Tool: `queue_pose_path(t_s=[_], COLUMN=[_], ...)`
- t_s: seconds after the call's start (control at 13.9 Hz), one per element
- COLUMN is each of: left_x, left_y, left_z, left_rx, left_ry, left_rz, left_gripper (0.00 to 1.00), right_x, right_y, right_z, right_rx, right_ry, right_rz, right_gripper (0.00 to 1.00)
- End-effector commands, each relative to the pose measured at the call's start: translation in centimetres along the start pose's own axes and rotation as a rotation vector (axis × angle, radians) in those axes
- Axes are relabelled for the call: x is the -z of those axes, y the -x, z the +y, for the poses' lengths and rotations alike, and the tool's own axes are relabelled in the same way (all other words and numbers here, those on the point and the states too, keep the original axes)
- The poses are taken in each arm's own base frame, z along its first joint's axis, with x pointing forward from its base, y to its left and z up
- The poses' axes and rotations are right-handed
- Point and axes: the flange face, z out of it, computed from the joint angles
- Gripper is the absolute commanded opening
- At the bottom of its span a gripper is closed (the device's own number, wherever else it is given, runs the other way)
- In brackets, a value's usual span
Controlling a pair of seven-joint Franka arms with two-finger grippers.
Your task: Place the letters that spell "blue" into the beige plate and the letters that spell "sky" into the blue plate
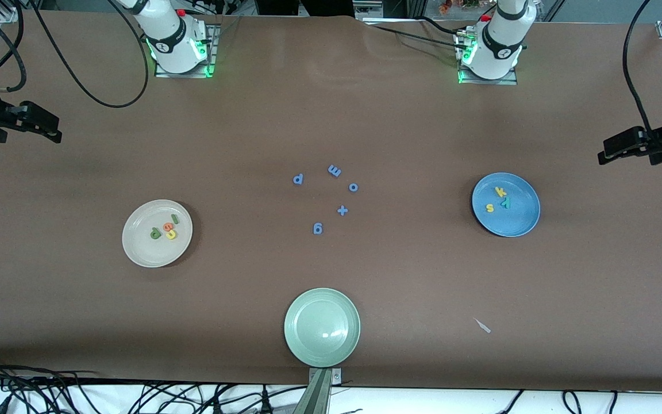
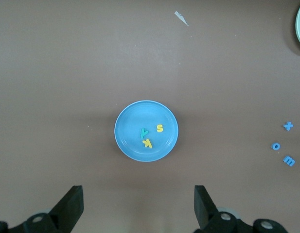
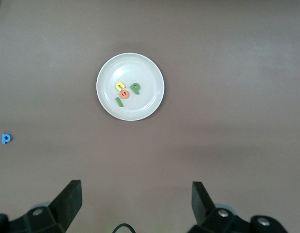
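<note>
Task judged complete, nothing left to move.

- Beige plate (image 1: 135, 253): held green b (image 1: 154, 233), orange e (image 1: 167, 227), yellow u (image 1: 171, 234) and green l (image 1: 174, 219), clustered at the plate's middle, e touching u.
- Blue plate (image 1: 518, 224): held yellow s (image 1: 489, 207), yellow k (image 1: 501, 192) and teal y (image 1: 505, 202), k and y touching, s just beside.
- All-blue letters (image 1: 299, 179) and plus sign (image 1: 342, 210): loose on bare tabletop (image 1: 331, 115) between the plates, well apart from both tools. Pale green plate (image 1: 302, 345) empty.

Left tool (image 2: 139, 206): released, jaws wide, nothing between them; raised at its own end of the tabletop, blue plate below and ahead of the fingers. Still moving.
Right tool (image 3: 136, 206): likewise released and empty; beige plate below and ahead of the fingers.

Orientation: l bar lay flat, long axis slanted, running from the plate's middle toward the rim nearer the robot bases. Remaining letters lay flat, variously rotated; no common heading noted.
</note>
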Motion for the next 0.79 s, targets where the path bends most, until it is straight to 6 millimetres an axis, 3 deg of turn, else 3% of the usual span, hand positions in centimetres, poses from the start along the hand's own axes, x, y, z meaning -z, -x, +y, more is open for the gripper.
queue_pose_path(t_s=[0.0,0.14,0.72], left_x=[-0.3,-0.8,-0.8], left_y=[0.4,1.8,1.8], left_z=[-0.1,-0.1,0.7], left_rx=[0.000,0.007,0.008], left_ry=[-0.023,-0.019,-0.019], left_rz=[0.013,0.056,0.067], left_gripper=[1.00,1.00,1.00], right_x=[0.3,0.2,0.2], right_y=[0.2,0.2,0.3], right_z=[0.2,0.2,-0.1], right_rx=[-0.009,-0.008,-0.010], right_ry=[0.008,0.005,-0.005], right_rz=[-0.007,-0.010,-0.015], right_gripper=[1.00,1.00,1.00])
